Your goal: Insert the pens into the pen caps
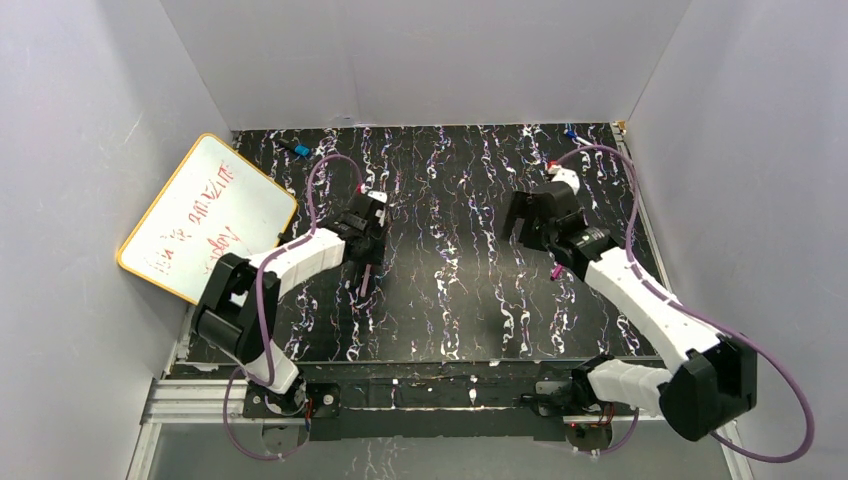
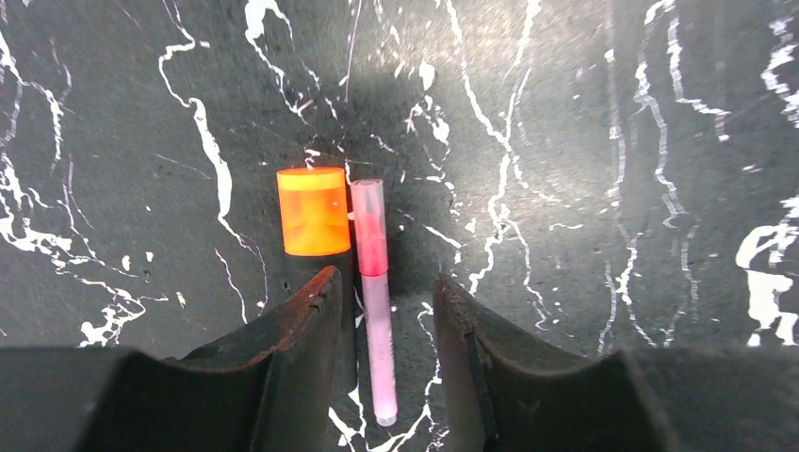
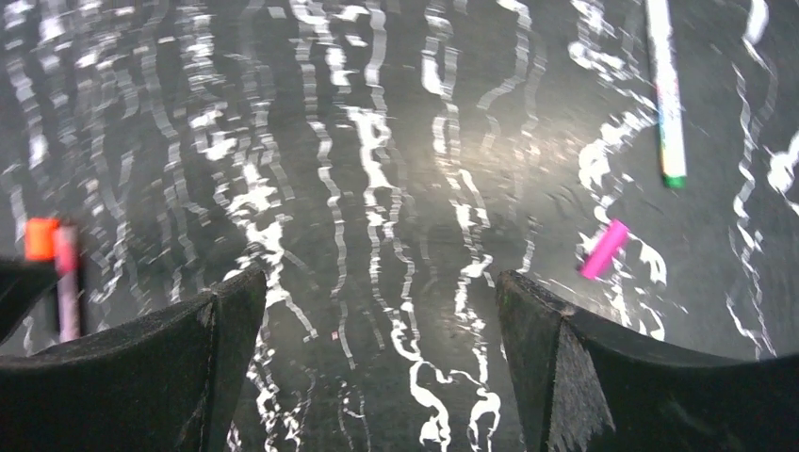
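Note:
In the left wrist view a pale pink pen [image 2: 377, 311] with a magenta upper part lies on the black marbled mat. Beside it on the left lies a black pen with a red-orange end [image 2: 313, 210]. My left gripper [image 2: 386, 282] is open, with its fingers either side of the pink pen; the left finger [image 2: 292, 330] overlaps the black pen's body. From above, the left gripper [image 1: 365, 248] hovers over these pens [image 1: 366, 282]. My right gripper [image 3: 377, 282] is open and empty above bare mat [image 1: 522, 218]. A magenta cap [image 3: 604, 249] lies to its right [image 1: 555, 270].
A white pen with a green tip [image 3: 666, 89] lies beyond the magenta cap. A whiteboard with a yellow frame [image 1: 205, 215] leans at the left wall. A small blue item [image 1: 300, 150] lies at the back left and another [image 1: 570, 132] at the back right corner. White walls enclose the mat.

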`<state>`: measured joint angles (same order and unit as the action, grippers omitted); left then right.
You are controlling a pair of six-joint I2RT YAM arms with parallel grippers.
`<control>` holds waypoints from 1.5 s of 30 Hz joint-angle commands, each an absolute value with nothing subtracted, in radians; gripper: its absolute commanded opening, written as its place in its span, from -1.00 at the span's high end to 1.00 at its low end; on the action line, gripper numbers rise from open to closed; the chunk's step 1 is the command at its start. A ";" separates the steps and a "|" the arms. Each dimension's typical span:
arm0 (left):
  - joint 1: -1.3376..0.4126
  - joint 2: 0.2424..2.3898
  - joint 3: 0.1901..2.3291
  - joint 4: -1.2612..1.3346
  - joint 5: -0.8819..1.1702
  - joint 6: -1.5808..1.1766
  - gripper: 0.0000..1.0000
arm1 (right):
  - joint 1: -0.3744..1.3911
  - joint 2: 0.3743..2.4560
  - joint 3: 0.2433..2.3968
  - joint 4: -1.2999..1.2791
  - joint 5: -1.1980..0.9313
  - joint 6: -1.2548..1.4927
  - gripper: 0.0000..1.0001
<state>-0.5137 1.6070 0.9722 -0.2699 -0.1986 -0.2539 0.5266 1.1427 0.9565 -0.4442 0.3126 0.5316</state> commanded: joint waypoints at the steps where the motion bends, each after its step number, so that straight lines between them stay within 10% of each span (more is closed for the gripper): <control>1: -0.517 1.475 1.015 -0.247 -0.160 -0.200 0.18 | 0.394 1.221 0.979 -0.612 0.322 0.685 -0.97; 15: -0.517 1.272 0.943 -0.176 -0.066 -0.113 -0.05 | 0.092 1.381 1.032 -0.558 0.247 0.620 -0.87; 19: -0.517 1.261 0.943 -0.181 -0.072 -0.116 -0.47 | 0.078 1.478 1.072 -0.435 0.260 0.408 -0.83; 29: -0.516 1.245 0.943 -0.193 -0.070 -0.128 -0.56 | 0.061 1.764 1.211 -0.291 0.264 0.134 0.04; 45: -0.515 1.242 0.962 -0.210 -0.089 -0.109 -0.59 | 0.009 1.823 1.175 -0.172 0.169 0.126 0.06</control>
<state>-0.5137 1.2659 0.9421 -0.1928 -0.0719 -0.1223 0.0124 1.8050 1.1709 -0.2485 0.2131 0.1452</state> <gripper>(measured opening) 0.795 0.474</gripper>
